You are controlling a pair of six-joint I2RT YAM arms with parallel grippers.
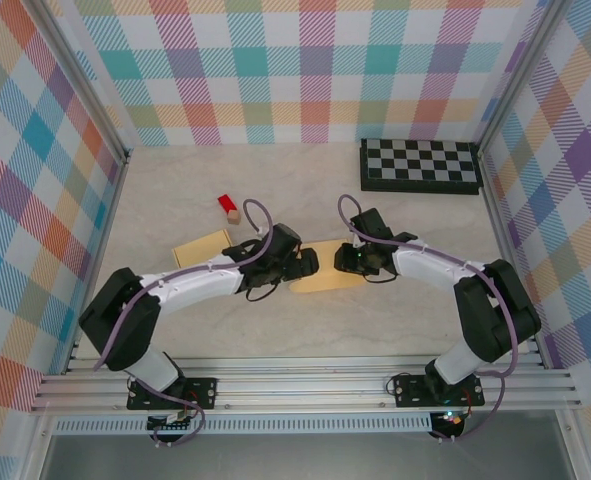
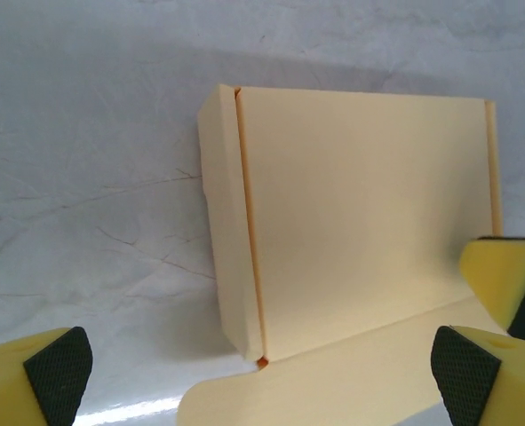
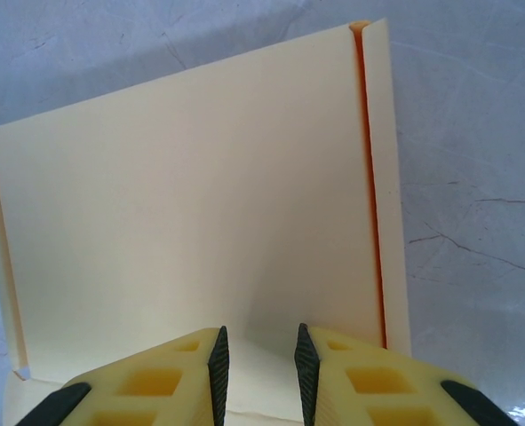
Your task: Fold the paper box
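My left gripper [image 2: 260,377] stands wide open. The right gripper [image 3: 259,368] is narrow at the paper box [image 3: 182,222] panel, and I cannot tell whether it grips. I'd press squarely along the crease.

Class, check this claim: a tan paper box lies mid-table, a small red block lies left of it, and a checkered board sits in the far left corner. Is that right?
No. The checkered board sits in the far right corner, not the left, as the top external view shows. The tan paper box and small red block are as stated.
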